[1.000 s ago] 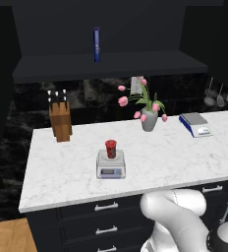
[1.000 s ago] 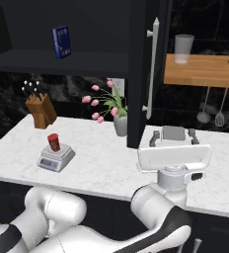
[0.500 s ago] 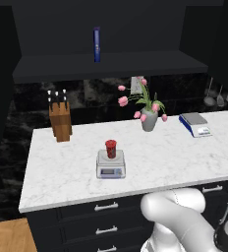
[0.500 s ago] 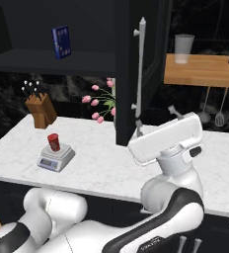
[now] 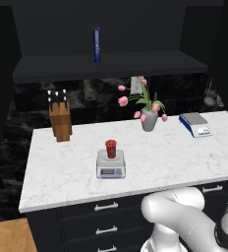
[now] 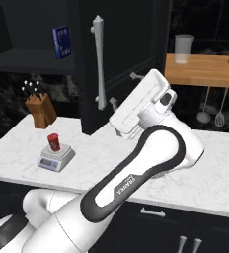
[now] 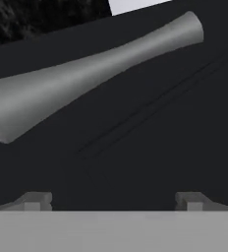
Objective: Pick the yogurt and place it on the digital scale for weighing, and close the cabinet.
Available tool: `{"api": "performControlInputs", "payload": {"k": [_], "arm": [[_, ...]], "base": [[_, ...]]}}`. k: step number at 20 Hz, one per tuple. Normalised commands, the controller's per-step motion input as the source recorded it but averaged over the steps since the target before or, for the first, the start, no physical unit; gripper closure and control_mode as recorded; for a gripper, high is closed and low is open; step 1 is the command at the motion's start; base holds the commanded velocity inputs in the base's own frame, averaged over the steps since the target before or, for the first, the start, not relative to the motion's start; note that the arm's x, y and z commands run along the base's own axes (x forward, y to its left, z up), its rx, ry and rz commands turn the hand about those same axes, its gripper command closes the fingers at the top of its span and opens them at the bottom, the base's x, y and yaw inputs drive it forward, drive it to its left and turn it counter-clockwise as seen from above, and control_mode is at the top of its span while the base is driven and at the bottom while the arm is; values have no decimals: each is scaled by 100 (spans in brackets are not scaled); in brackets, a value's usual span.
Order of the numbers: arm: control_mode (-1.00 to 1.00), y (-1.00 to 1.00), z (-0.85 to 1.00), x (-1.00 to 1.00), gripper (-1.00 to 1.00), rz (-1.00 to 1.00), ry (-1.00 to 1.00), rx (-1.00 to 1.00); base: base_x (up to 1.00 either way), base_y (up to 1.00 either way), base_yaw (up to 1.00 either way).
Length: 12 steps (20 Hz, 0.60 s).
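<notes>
The red yogurt (image 5: pixel 111 148) stands upright on the silver-grey digital scale (image 5: pixel 110 165) at the counter's front middle; from the right they appear as yogurt (image 6: pixel 53 142) and scale (image 6: pixel 56 158). The black cabinet's right door (image 6: pixel 121 44) stands partly swung out, its long silver handle (image 6: pixel 99 62) facing me. My gripper (image 6: pixel 123 89) is raised against the door face just right of the handle, open and holding nothing. In the hand view the handle (image 7: pixel 86 78) runs close across the dark door panel, above my gripper (image 7: pixel 113 201) and its spread fingertips (image 7: pixel 35 199).
A knife block (image 5: pixel 60 120), a vase of pink flowers (image 5: pixel 149 118) and a blue-based scale (image 5: pixel 196 124) stand on the marble counter (image 5: pixel 185 157). A blue box (image 5: pixel 97 44) is on the cabinet shelf. A wooden shelf (image 6: pixel 205 69) at right holds a glass (image 6: pixel 184 48); utensils (image 6: pixel 210 106) hang below.
The arm has risen and swung left, and the cabinet door with its handle has swung left with it. Yogurt and scale have not moved.
</notes>
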Motion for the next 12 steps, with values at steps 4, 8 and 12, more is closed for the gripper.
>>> {"api": "performControlInputs", "payload": {"k": [4, 8, 12], "arm": [[-100, 100, 9, 97, -100, -31, 5, -23], [-100, 100, -12, 100, -100, -35, 4, -10], [-100, 100, -7, 100, -100, -35, 3, -8]], "base": [[0, 0, 0], [0, 0, 0], [0, 0, 0]]}}
